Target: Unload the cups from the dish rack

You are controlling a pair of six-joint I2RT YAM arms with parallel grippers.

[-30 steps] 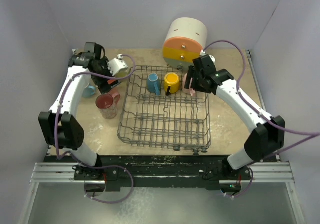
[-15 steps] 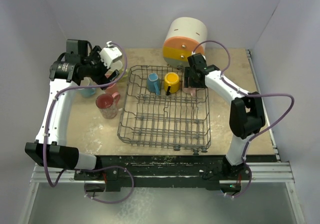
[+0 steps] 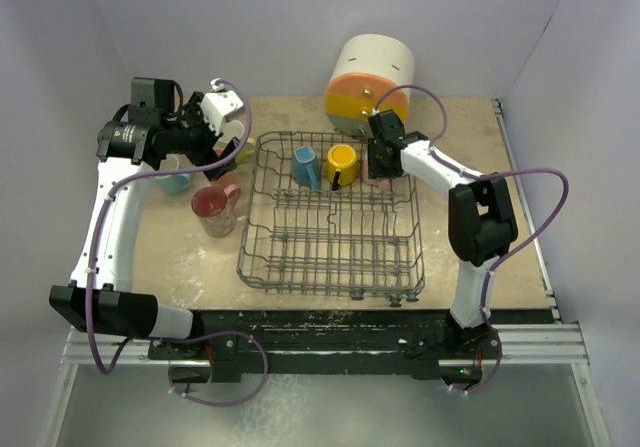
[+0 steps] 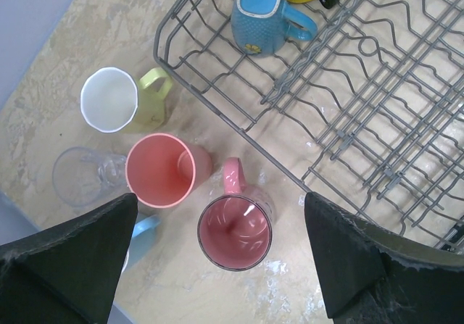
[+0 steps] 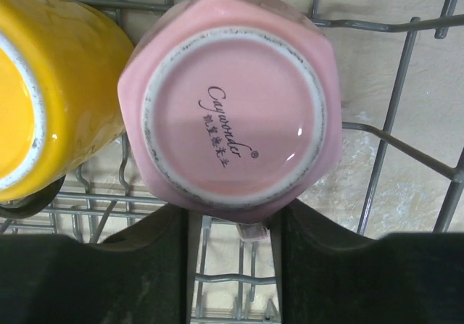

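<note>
The grey wire dish rack [image 3: 330, 282] holds a blue mug [image 3: 306, 165], a yellow mug [image 3: 343, 164] and a pink cup [image 5: 228, 106] at its back right. The pink cup's base faces my right wrist camera. My right gripper [image 5: 235, 222] is closing, its fingers [image 5: 130, 266] either side of the cup's handle stub. It also shows in the top view [image 3: 380, 165]. My left gripper [image 4: 221, 208] is open and empty, high above cups left of the rack: a dark pink glass mug [image 4: 235, 232], a pink cup [image 4: 161, 170], a lime-yellow mug [image 4: 109, 99], a clear glass [image 4: 80, 175] and a half-hidden blue cup [image 4: 143, 231].
A big cream, orange and green cylinder [image 3: 370, 82] stands just behind the rack's back right corner, close to my right gripper. The rack's left wall [image 4: 217, 99] runs next to the unloaded cups. Walls close the table on three sides.
My right gripper has moved in to the pink cup at the rack's back right. My left arm has lifted, away from the cups.
</note>
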